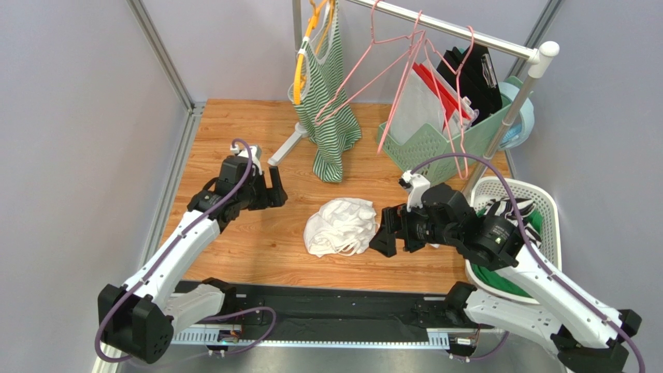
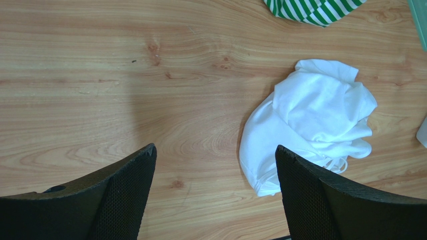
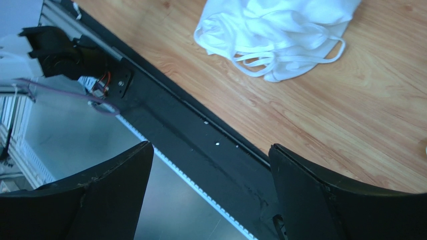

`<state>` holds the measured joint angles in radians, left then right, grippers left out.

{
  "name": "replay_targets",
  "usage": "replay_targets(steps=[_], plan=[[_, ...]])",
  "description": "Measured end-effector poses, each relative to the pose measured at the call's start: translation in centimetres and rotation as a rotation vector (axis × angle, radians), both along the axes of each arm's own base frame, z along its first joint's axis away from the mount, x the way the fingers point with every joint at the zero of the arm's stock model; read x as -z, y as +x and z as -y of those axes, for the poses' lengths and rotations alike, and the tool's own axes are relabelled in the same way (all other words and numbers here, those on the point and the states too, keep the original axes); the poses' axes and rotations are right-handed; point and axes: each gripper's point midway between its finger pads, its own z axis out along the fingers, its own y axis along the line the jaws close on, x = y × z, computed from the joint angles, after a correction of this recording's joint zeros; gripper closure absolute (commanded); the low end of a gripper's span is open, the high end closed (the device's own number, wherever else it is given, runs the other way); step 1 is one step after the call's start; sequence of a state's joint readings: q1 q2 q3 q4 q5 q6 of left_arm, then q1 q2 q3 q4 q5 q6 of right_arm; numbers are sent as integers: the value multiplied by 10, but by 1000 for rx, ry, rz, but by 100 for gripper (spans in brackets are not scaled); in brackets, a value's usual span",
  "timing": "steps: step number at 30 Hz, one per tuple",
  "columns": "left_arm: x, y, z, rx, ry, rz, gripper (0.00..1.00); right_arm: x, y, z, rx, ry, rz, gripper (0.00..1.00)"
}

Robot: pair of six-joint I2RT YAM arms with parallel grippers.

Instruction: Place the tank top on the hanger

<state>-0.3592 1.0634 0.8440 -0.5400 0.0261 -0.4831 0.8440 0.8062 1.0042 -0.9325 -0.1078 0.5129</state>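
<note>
The white tank top [image 1: 341, 225] lies crumpled on the wooden table, its narrow straps toward the near edge. It also shows in the left wrist view [image 2: 310, 115] and the right wrist view [image 3: 275, 35]. Several thin pink wire hangers [image 1: 366, 81] hang on the rail at the back. My left gripper [image 1: 272, 194] is open and empty, to the left of the top [image 2: 214, 150]. My right gripper [image 1: 391, 239] is open and empty just right of the top, over the table's near edge [image 3: 210, 147].
A green-and-white striped tank top [image 1: 331, 109] hangs on a yellow-orange hanger [image 1: 305, 50] from the metal rail [image 1: 451, 31]. A green basket [image 1: 436, 140] of folders stands back right. A white laundry basket [image 1: 545, 202] sits beside the right arm. A black track [image 1: 311, 307] runs along the near edge.
</note>
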Motion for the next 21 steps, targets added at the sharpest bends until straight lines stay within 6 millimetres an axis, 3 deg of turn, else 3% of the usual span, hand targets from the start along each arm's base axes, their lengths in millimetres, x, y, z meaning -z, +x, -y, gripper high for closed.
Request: replay_targets(steps=[4, 8, 13, 15, 17, 19, 21], plan=[[-4, -3, -6, -1, 2, 25, 7, -45, -16, -18, -89, 37, 27, 10], [5, -11, -9, -1, 11, 3, 7, -111, -8, -26, -83, 89, 114, 8], [10, -14, -10, 0, 18, -14, 7, -224, 35, -23, 45, 126, 335, 3], [10, -14, -10, 1, 19, -13, 7, -273, 61, -19, 127, 171, 439, 4], [9, -15, -10, 2, 19, -13, 7, -310, 99, 1, 262, 200, 533, 4], [9, -15, -10, 2, 18, -11, 7, -316, 123, 23, 361, 175, 563, 3], [7, -15, -11, 1, 17, -5, 7, -299, 141, 47, 439, 99, 541, 3]])
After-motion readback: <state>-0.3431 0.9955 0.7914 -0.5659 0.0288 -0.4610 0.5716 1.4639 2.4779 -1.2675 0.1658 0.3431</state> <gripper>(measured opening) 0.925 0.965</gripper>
